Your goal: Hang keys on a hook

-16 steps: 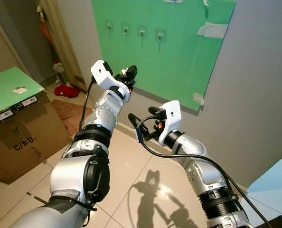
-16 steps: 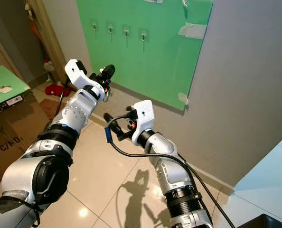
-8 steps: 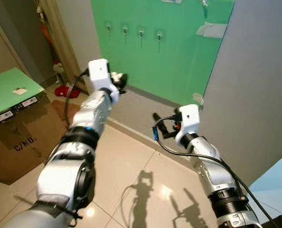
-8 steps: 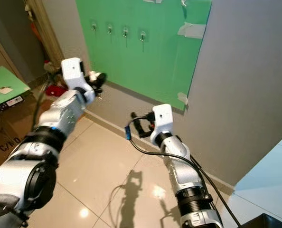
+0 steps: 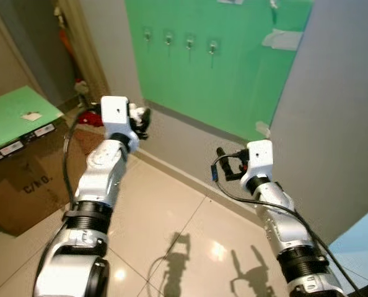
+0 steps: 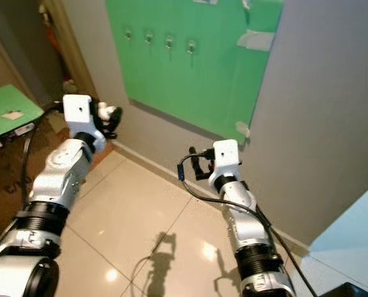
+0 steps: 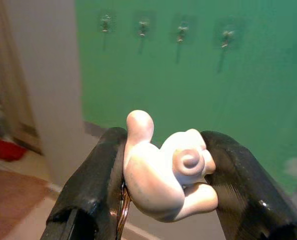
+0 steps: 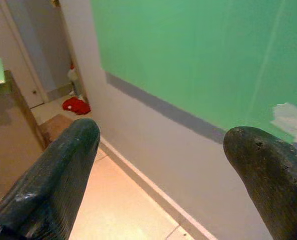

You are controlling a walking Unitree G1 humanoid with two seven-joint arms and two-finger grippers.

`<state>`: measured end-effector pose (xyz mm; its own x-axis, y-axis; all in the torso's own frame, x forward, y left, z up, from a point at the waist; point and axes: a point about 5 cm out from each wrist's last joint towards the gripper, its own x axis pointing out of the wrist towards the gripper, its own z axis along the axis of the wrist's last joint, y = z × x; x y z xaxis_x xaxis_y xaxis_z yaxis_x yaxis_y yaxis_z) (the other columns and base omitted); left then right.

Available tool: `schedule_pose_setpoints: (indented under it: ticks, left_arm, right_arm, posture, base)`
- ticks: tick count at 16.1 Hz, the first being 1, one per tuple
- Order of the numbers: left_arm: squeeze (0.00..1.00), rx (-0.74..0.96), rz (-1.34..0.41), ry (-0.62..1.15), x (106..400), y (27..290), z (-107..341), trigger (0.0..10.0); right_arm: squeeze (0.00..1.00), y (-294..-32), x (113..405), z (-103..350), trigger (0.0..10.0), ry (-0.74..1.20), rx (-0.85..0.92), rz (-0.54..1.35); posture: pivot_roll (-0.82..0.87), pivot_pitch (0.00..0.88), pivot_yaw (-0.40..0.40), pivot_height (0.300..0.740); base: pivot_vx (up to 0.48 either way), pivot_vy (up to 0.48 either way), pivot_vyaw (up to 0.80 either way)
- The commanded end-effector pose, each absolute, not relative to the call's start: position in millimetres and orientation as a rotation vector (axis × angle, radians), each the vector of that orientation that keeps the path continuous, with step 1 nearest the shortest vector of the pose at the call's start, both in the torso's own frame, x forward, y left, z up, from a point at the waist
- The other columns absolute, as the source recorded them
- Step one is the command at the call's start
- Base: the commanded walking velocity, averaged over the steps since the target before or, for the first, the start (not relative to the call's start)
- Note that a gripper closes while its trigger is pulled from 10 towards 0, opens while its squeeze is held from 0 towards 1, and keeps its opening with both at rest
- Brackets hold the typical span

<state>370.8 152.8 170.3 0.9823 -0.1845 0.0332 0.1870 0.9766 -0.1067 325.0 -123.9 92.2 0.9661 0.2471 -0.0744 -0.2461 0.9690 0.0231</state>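
Only one legible marking — "C/NO." printed on the cardboard box (image 5: 29,185) — other labels too small.

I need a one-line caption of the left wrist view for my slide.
Left gripper shut on a pale figurine keychain, facing four wall hooks on the green board.

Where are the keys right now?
The keys' white charm is clamped in the left end effector, held up below the row of hooks on the green board.

Grey wall (image 5: 332,111), glossy beige tiled floor (image 5: 159,210)
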Motion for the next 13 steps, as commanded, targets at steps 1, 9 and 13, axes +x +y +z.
schedule_pose_setpoints:
  ticks: [1, 9, 13]
  left_arm:
    - [0.00, -0.136, -0.194, -0.023, 369.5, 155.2, 173.0, 0.0]
    - [0.00, -0.095, -0.220, -0.013, 364.5, 148.9, 177.2, 0.0]
    - [0.00, -0.067, -0.208, 0.002, 364.0, 150.6, 175.7, 0.0]
  right_arm:
    - [0.00, -120.3, 327.2, 95.2, 10.0, 0.062, 0.025, 0.258]
    - [0.00, -118.5, 324.8, 92.7, 10.0, 0.053, 0.047, 0.255]
    - [0.00, -122.6, 320.9, 87.2, 10.0, 0.069, 0.028, 0.240]
  posture:
    - [-0.08, 0.000, 0.050, 0.740]
    - [-0.09, 0.000, 0.063, 0.740]
    - [-0.09, 0.000, 0.071, 0.740]
  base:
    - [-0.311, 0.371, 0.00]
    - [-0.037, 0.445, -0.59]
    - [0.000, 0.000, 0.00]
